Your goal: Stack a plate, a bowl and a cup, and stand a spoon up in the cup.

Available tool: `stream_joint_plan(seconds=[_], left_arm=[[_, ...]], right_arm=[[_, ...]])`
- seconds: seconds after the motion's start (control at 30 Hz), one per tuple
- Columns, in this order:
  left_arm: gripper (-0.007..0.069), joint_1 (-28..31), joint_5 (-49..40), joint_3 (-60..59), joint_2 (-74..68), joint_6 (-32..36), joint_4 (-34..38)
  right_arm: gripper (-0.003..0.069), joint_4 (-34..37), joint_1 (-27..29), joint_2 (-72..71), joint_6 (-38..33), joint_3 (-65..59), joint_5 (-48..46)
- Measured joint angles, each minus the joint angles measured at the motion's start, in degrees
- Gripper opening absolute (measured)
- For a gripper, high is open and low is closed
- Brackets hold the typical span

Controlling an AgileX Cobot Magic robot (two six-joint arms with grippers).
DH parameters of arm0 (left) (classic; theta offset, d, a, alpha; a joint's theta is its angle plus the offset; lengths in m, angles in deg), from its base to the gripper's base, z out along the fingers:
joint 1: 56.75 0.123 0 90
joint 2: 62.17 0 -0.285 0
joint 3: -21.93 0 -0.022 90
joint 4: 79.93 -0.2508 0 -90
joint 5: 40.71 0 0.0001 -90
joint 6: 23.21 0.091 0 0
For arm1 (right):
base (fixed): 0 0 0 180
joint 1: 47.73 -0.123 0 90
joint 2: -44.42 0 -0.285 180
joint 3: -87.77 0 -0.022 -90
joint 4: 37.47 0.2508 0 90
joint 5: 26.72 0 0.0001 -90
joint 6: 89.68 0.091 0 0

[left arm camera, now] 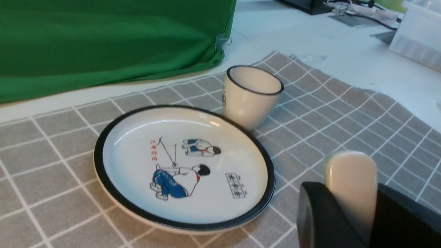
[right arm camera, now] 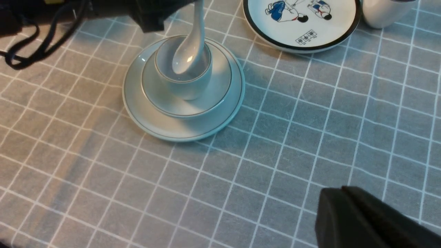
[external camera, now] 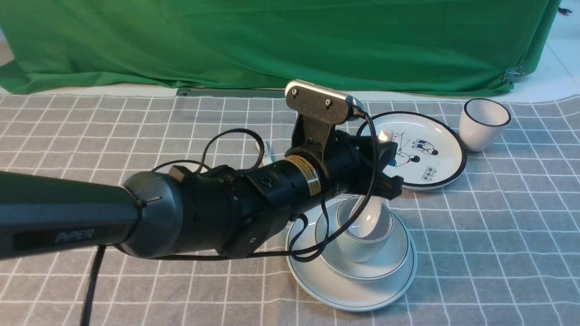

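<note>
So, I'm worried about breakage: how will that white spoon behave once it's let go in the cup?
The spoon looks like glossy glazed ceramic: probably stiff, slippery, chip-prone. The left gripper holds it near upright, scoop inside the cup; released, it'll likely tip against the rim.

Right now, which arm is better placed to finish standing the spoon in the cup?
Left. The left gripper holds the spoon by its handle, its scoop already inside the cup. The right gripper is shut, empty, and away from the cup.
</note>
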Motion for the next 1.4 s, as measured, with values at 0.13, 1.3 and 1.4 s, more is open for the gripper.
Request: stream_joint_plan(seconds=[0.13,1.3,1.4], left_arm=[[0.0141,0.0,-1.5,0.0,-0.4,-1.2,-1.0],[0.0001,0.0,-44.7,-30.6,68.9,-8.4,-6.9],[0.0001,0.0,-43.5,-37.6,76.2,-9.4,-6.4]], right_arm=[[0.0035,-0.1,0.0,0.0,0.0,0.0,0.6],[0.0017,-8.2,0.0,-35.9,-1.5,-30.2,54.4],[0.0023,-8.4,0.0,-36.1,-1.5,-32.3,55.7]])
